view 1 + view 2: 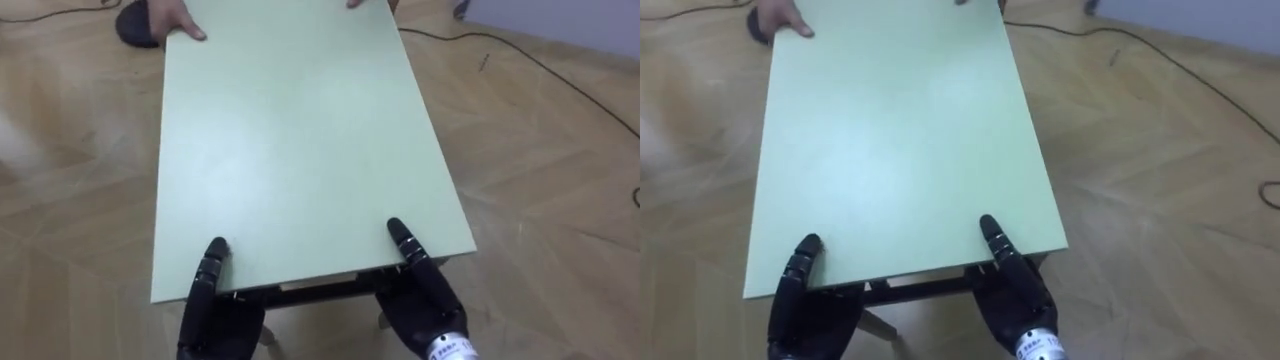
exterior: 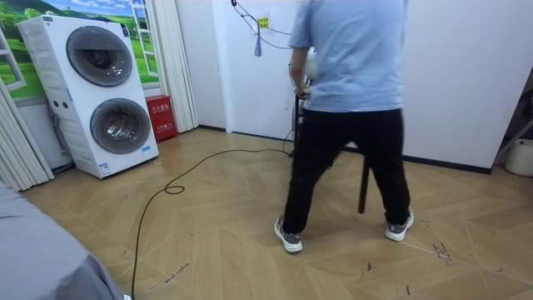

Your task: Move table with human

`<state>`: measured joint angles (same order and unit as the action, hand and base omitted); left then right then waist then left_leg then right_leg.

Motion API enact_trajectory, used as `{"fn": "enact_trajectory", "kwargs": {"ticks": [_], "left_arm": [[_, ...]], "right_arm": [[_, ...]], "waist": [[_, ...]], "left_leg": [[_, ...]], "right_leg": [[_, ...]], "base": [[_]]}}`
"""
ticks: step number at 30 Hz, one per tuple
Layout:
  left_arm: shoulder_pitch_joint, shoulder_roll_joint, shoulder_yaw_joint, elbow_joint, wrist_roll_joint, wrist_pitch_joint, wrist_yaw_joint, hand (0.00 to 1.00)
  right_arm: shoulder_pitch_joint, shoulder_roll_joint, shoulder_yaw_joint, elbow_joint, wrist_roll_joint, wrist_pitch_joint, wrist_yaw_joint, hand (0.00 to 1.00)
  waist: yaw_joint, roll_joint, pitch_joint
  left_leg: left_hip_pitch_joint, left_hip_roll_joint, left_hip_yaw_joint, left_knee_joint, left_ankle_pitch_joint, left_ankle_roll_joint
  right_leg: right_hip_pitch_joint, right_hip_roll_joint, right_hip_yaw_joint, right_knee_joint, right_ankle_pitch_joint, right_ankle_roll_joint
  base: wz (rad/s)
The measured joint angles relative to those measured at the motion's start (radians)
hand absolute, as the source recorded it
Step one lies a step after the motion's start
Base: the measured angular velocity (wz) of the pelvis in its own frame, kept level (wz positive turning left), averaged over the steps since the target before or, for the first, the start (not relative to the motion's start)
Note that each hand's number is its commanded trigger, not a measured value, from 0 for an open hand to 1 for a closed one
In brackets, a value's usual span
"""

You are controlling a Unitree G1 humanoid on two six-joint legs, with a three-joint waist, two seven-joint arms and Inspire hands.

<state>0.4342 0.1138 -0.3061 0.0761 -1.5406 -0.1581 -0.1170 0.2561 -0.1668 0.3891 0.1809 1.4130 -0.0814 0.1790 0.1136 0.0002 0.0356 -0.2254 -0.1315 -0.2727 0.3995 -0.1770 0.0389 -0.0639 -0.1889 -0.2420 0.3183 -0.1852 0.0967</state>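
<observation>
The table (image 1: pixel 290 140) stood on the wood floor (image 1: pixel 540 180), right in front of the robot. Its top was pale green and bare.

The left hand (image 1: pixel 205 305) was at the near edge, on the left side. A bit of it lay on the top and the rest was below the edge. The right hand (image 1: pixel 425 300) was at the same edge, on the right side, placed the same way. Both hands were gripping the table.

At the far edge, a person's hand (image 1: pixel 175 18) lay on the left corner of the top.

In the room view, the person (image 2: pixel 350 67) stood with their back to us, legs wide apart. Two washers (image 2: pixel 100 92) were stacked by the wall on the room view's left.
</observation>
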Motion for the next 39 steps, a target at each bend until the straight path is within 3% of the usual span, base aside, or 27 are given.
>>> {"fn": "enact_trajectory", "kwargs": {"ticks": [4, 5, 6, 7, 9, 11, 14, 15, 17, 18, 19, 20, 21, 22, 23, 24, 25, 26, 28, 31, 35, 37, 38, 39], "left_arm": [[-0.001, 0.000, 0.011, -0.006, 0.010, -0.003, 0.000, 1.00], [-0.001, 0.003, 0.012, -0.012, 0.011, -0.004, 0.001, 1.00], [-0.001, 0.008, 0.009, -0.015, 0.011, -0.006, 0.004, 1.00], [-0.001, 0.010, 0.007, -0.017, 0.008, -0.012, 0.004, 1.00], [-0.001, 0.014, -0.001, -0.029, 0.008, -0.024, 0.011, 1.00], [-0.001, 0.022, -0.013, -0.054, 0.008, -0.037, 0.037, 1.00], [-0.001, 0.022, -0.015, -0.062, 0.009, -0.048, 0.046, 1.00], [-0.002, 0.020, -0.015, -0.062, 0.009, -0.047, 0.046, 1.00], [-0.010, 0.019, -0.021, -0.061, 0.010, -0.045, 0.046, 1.00], [-0.025, 0.020, -0.026, -0.056, 0.011, -0.039, 0.047, 1.00], [-0.052, 0.024, -0.033, -0.046, 0.014, -0.029, 0.050, 1.00], [-0.068, 0.024, -0.033, -0.040, 0.016, -0.023, 0.051, 1.00], [-0.104, 0.011, -0.032, -0.024, 0.022, -0.014, 0.054, 1.00], [-0.110, -0.001, -0.022, -0.012, 0.026, -0.015, 0.050, 1.00], [-0.105, -0.002, -0.015, -0.011, 0.026, -0.015, 0.046, 1.00], [-0.092, -0.006, -0.010, -0.010, 0.023, -0.012, 0.040, 1.00], [-0.088, -0.008, -0.008, -0.009, 0.023, -0.010, 0.038, 1.00], [-0.087, -0.016, -0.003, -0.005, 0.029, -0.004, 0.032, 1.00], [-0.090, -0.024, 0.011, -0.004, 0.052, 0.010, 0.028, 1.00], [-0.068, -0.024, 0.009, -0.009, 0.050, 0.011, 0.028, 1.00], [-0.051, -0.021, 0.021, -0.008, 0.044, 0.011, 0.021, 1.00], [-0.042, -0.021, 0.021, -0.008, 0.044, 0.010, 0.021, 1.00], [-0.042, -0.020, 0.020, -0.005, 0.044, 0.010, 0.021, 1.00], [-0.040, -0.013, 0.020, -0.004, 0.039, 0.006, 0.021, 1.00]], "right_arm": [[-0.004, 0.011, 0.003, 0.000, -0.006, -0.003, 0.001, 1.00], [-0.004, 0.012, 0.004, -0.002, -0.006, -0.004, 0.002, 1.00], [-0.005, 0.011, 0.007, -0.003, -0.005, -0.005, 0.002, 1.00], [-0.007, 0.010, 0.011, -0.003, -0.001, -0.007, 0.002, 1.00], [-0.017, 0.000, 0.024, -0.004, 0.013, -0.016, 0.002, 1.00], [-0.025, 0.000, 0.033, -0.004, 0.034, -0.026, 0.002, 1.00], [-0.036, -0.001, 0.050, -0.003, 0.044, -0.040, -0.001, 1.00], [-0.037, -0.002, 0.052, -0.003, 0.044, -0.048, -0.001, 1.00], [-0.036, -0.002, 0.050, -0.003, 0.044, -0.058, -0.001, 1.00], [-0.036, 0.000, 0.042, -0.003, 0.044, -0.060, 0.001, 1.00], [-0.035, 0.001, 0.026, -0.003, 0.043, -0.061, 0.006, 1.00], [-0.036, 0.001, 0.016, -0.003, 0.042, -0.061, 0.010, 1.00], [-0.048, 0.003, -0.007, -0.003, 0.041, -0.059, 0.015, 1.00], [-0.067, 0.008, -0.012, 0.009, 0.037, -0.046, 0.011, 1.00], [-0.068, 0.010, -0.012, 0.010, 0.037, -0.044, 0.008, 1.00], [-0.064, 0.012, -0.011, 0.009, 0.031, -0.039, 0.008, 1.00], [-0.061, 0.012, -0.012, 0.008, 0.029, -0.038, 0.008, 1.00], [-0.061, 0.011, -0.020, 0.007, 0.028, -0.030, 0.008, 1.00], [-0.060, 0.013, -0.021, 0.007, 0.026, -0.026, 0.008, 1.00], [-0.052, 0.013, -0.020, 0.009, 0.026, -0.017, 0.005, 1.00], [-0.050, 0.016, -0.018, 0.009, 0.009, 0.005, 0.005, 1.00], [-0.042, 0.013, -0.021, 0.009, 0.008, 0.018, 0.005, 1.00], [-0.038, 0.014, -0.021, 0.009, 0.008, 0.020, 0.005, 1.00], [-0.033, 0.015, -0.022, 0.009, 0.000, 0.022, 0.003, 1.00]], "waist": [[0.026, -0.006, -0.0017], [0.028, -0.006, -0.0019], [0.029, -0.008, -0.0028], [0.030, -0.008, -0.0031], [0.029, -0.010, -0.0035], [0.028, -0.010, -0.0040], [0.044, -0.009, -0.0046], [0.044, -0.009, -0.0046], [0.018, -0.005, -0.0064], [-0.001, -0.001, -0.0064], [-0.009, 0.001, -0.0066], [-0.010, 0.001, -0.0072], [-0.021, 0.003, -0.0064], [-0.022, 0.006, -0.0054], [-0.020, 0.006, -0.0060], [-0.021, 0.010, -0.0081], [-0.022, 0.014, -0.0110], [-0.023, 0.023, -0.0128], [-0.029, 0.022, -0.0117], [-0.023, 0.020, -0.0110], [-0.013, 0.008, -0.0091], [-0.016, 0.007, -0.0091], [-0.018, 0.008, -0.0088], [-0.021, 0.007, -0.0091]], "left_leg": [[-0.002, 0.000, -0.061, -0.007, 0.015, -0.025], [-0.002, 0.004, -0.071, -0.012, 0.023, -0.033], [-0.004, 0.017, -0.051, -0.022, 0.032, -0.038], [-0.015, 0.036, 0.004, -0.030, 0.044, -0.038], [-0.029, 0.053, 0.051, -0.052, 0.071, -0.039], [-0.034, 0.053, 0.053, -0.082, 0.098, -0.044], [-0.041, 0.057, 0.054, -0.116, 0.128, -0.049], [-0.049, 0.056, 0.057, -0.128, 0.142, -0.050], [-0.071, 0.058, 0.116, -0.144, 0.177, -0.034], [-0.079, 0.061, 0.165, -0.175, 0.216, -0.020], [-0.076, 0.058, 0.185, -0.232, 0.264, -0.023], [-0.075, 0.056, 0.188, -0.268, 0.292, -0.042], [-0.087, 0.062, 0.218, -0.299, 0.317, -0.088], [-0.112, 0.106, 0.368, -0.171, 0.222, -0.044], [-0.108, 0.130, 0.431, -0.098, 0.161, -0.015], [-0.084, 0.183, 0.506, 0.001, 0.072, -0.019], [-0.072, 0.208, 0.522, 0.028, 0.039, -0.029], [-0.063, 0.218, 0.510, 0.025, 0.016, -0.045], [-0.038, 0.185, 0.485, -0.049, 0.027, -0.015], [-0.004, 0.149, 0.468, -0.109, 0.052, -0.003], [-0.007, 0.117, 0.452, -0.120, 0.056, 0.006], [-0.004, 0.111, 0.411, -0.124, 0.062, 0.017], [-0.001, 0.110, 0.395, -0.125, 0.062, 0.018], [-0.002, 0.106, 0.364, -0.126, 0.061, 0.020]], "right_leg": [[0.043, 0.042, 0.025, -0.075, 0.000, -0.001], [0.047, 0.058, 0.026, -0.093, -0.008, -0.018], [0.054, 0.070, 0.028, -0.100, -0.014, -0.030], [0.053, 0.073, 0.009, -0.098, -0.019, -0.037], [0.049, 0.077, -0.018, -0.099, -0.022, -0.045], [0.046, 0.089, -0.011, -0.102, -0.025, -0.052], [0.052, 0.095, -0.046, -0.100, -0.029, -0.059], [0.060, 0.096, -0.075, -0.102, -0.032, -0.063], [0.074, 0.098, -0.139, -0.102, -0.039, -0.068], [0.080, 0.105, -0.164, -0.101, -0.042, -0.071], [0.075, 0.113, -0.165, -0.111, -0.044, -0.077], [0.075, 0.117, -0.166, -0.122, -0.044, -0.080], [0.069, 0.104, -0.209, -0.152, -0.039, -0.094], [0.069, 0.093, -0.243, -0.153, -0.038, -0.098], [0.075, 0.089, -0.256, -0.153, -0.039, -0.098], [0.086, 0.085, -0.283, -0.148, -0.045, -0.093], [0.086, 0.085, -0.292, -0.140, -0.051, -0.090], [0.084, 0.084, -0.301, -0.106, -0.061, -0.081], [0.073, 0.079, -0.275, -0.067, -0.066, -0.071], [0.062, 0.055, -0.217, -0.025, -0.070, -0.063], [0.065, 0.040, -0.202, -0.017, -0.073, -0.058], [0.026, 0.015, -0.191, 0.100, -0.077, -0.049], [0.001, 0.009, -0.164, 0.143, -0.082, -0.035], [-0.037, 0.014, -0.089, 0.144, -0.099, -0.023]], "base": [[0.48], [0.63], [0.72], [0.58], [0.60], [0.63], [0.54], [0.94], [1.31], [1.54], [1.52], [1.31], [0.95], [0.74], [0.48], [0.38], [0.50], [0.54], [0.61], [0.36], [0.25], [0.46], [0.51], [0.46]]}}
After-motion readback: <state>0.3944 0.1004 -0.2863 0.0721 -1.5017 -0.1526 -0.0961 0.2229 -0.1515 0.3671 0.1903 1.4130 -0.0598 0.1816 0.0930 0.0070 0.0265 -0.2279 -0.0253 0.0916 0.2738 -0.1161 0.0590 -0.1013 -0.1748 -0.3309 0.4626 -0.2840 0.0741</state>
